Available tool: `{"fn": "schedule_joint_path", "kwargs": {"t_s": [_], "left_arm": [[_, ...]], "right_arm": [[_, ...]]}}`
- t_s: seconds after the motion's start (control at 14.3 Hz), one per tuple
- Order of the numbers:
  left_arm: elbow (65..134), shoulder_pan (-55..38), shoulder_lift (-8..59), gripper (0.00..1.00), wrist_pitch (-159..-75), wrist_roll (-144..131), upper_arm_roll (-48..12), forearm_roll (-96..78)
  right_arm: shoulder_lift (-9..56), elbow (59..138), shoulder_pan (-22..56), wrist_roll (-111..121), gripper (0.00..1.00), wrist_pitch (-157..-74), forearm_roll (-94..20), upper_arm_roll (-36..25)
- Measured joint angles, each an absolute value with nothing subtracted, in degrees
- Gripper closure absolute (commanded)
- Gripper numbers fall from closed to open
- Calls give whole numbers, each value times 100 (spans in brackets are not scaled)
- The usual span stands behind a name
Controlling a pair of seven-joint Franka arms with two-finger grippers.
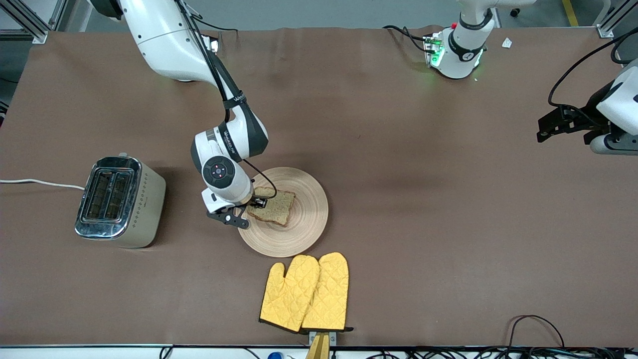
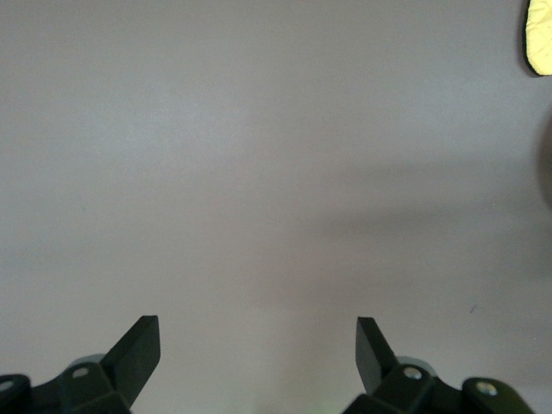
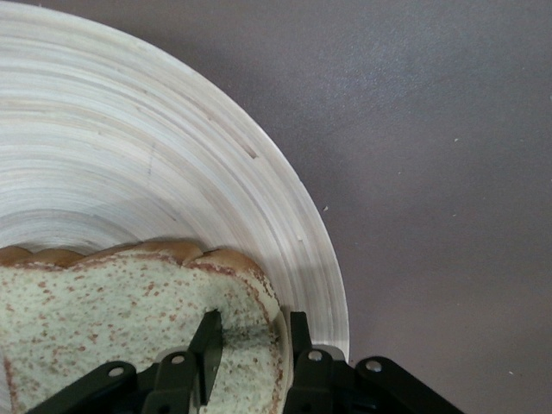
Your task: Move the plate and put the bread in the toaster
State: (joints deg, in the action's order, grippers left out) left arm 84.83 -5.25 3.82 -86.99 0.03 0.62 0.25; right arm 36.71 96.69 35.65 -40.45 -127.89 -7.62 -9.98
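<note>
The bread (image 1: 276, 207) lies on the round wooden plate (image 1: 305, 212) in the middle of the table. My right gripper (image 1: 256, 202) is down at the slice's edge on the toaster's side and is closing on it. In the right wrist view one finger (image 3: 207, 345) presses into the top of the bread (image 3: 103, 319), the other sits outside its crust over the plate (image 3: 129, 155), and my right gripper (image 3: 254, 326) is yet to pinch the crust. The toaster (image 1: 119, 202) stands toward the right arm's end, slots empty. My left gripper (image 1: 544, 130) waits open over bare table (image 2: 259, 345).
A pair of yellow oven mitts (image 1: 306, 291) lies nearer to the front camera than the plate, close to its rim; one corner shows in the left wrist view (image 2: 539, 34). The toaster's white cord (image 1: 40, 183) runs off the table's edge.
</note>
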Motion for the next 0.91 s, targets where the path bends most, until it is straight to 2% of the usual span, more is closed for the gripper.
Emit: {"fn": "schedule_joint_path", "kwargs": {"t_s": [0.21,0.63,0.91], "left_arm": [[8484,-496,382,0,-8703,-1,64,25],[8542,-457,385,0,-8910,-1,63,20],[8564,-459,386,0,-8941,-1,60,18]], "right_arm": [[3678,9671,3554,-4045,65,-12796,-765,-1000],[3700,9673,3522,-4045,93,-12834,-906,-1005],[3702,9678,3513,-4045,99,-12842,-998,-1011]]}}
